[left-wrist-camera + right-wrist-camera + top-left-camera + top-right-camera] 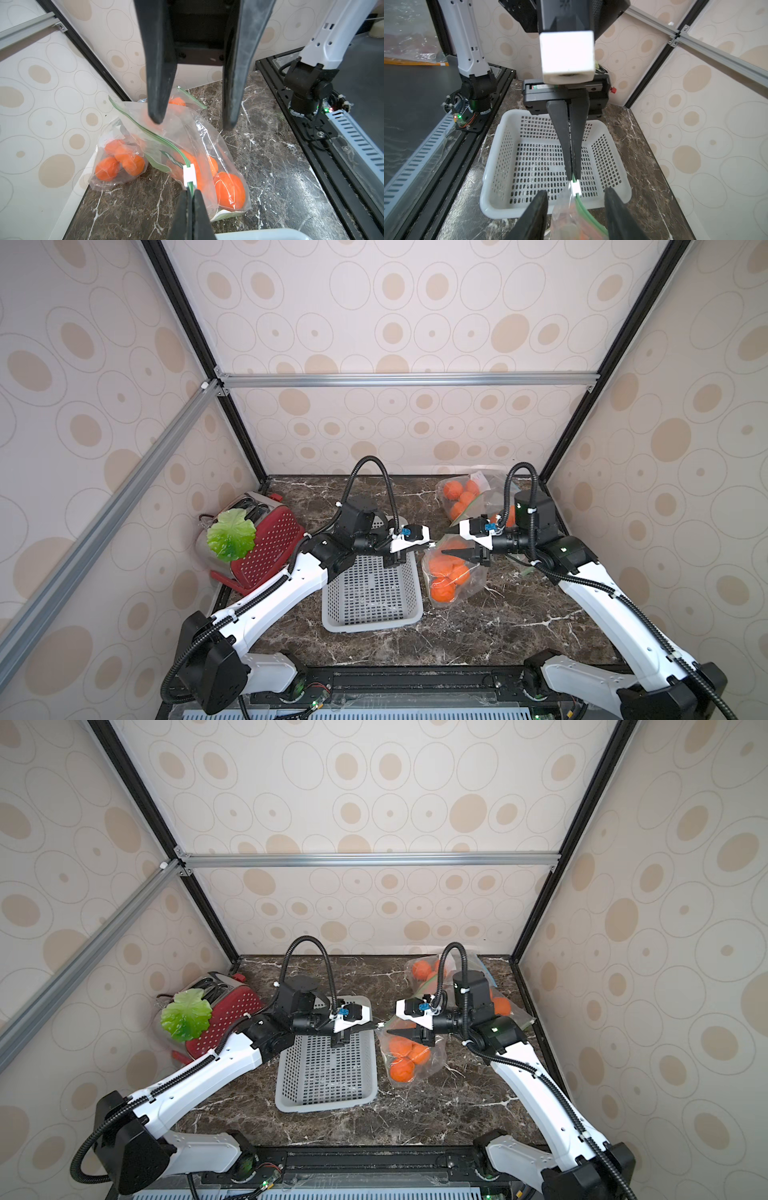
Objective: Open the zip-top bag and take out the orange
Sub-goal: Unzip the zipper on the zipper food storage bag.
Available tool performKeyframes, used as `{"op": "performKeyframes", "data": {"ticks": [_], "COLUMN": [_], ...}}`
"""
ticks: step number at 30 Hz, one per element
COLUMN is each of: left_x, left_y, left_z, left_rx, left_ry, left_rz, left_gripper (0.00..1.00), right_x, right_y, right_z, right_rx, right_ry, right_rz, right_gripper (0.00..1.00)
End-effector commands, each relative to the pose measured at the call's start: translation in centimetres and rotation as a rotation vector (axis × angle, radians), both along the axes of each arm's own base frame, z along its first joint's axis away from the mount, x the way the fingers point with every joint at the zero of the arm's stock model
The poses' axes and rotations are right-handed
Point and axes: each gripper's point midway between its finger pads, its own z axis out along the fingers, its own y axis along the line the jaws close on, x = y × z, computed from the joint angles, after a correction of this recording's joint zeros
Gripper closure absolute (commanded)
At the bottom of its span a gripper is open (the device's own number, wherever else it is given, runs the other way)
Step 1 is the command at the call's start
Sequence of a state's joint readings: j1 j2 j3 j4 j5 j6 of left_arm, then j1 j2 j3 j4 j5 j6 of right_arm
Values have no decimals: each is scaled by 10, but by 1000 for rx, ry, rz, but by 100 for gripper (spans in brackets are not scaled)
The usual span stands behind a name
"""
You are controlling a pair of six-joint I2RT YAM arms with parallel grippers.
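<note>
Left jaws clamp bag (182,133) zip end; right jaws open near white slider (189,174). Film looks limp, slick: pinch stiff slider.

**Clear plastic zip-top bag** (471,583) with a green zip track (145,133) and a white slider (189,173). It lies just toward 3 o'clock from the middle of the dark marble tabletop (519,614). The zip edge stands raised, with the slider at its 9 o'clock end, and the body sags toward 6 o'clock. Several round orange fruits (446,576) bunch inside at the low end, resting on the tabletop.
</note>
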State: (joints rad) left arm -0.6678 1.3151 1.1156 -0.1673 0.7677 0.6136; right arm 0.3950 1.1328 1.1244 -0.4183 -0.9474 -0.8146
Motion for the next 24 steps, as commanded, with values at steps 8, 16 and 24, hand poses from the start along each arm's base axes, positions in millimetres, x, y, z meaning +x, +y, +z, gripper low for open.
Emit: {"op": "performKeyframes", "data": {"ticks": [8, 16, 24], "left_x": [-11, -11, -12], "left_y": [-6, -8, -8], "left_z": [7, 8, 8], "left_rx": [-2, -8, -12], "left_ry": [-23, -12, -7], "left_rz": [-76, -78, -85], "left_gripper": [100, 100, 100], "right_x": [-5, 2, 1], "right_y": [10, 10, 17], "right_z": [-27, -35, -38], "right_rx": [-146, -174, -177], "right_ry": [3, 1, 10], "right_rz": [64, 41, 57], "right_gripper": [61, 73, 77]}}
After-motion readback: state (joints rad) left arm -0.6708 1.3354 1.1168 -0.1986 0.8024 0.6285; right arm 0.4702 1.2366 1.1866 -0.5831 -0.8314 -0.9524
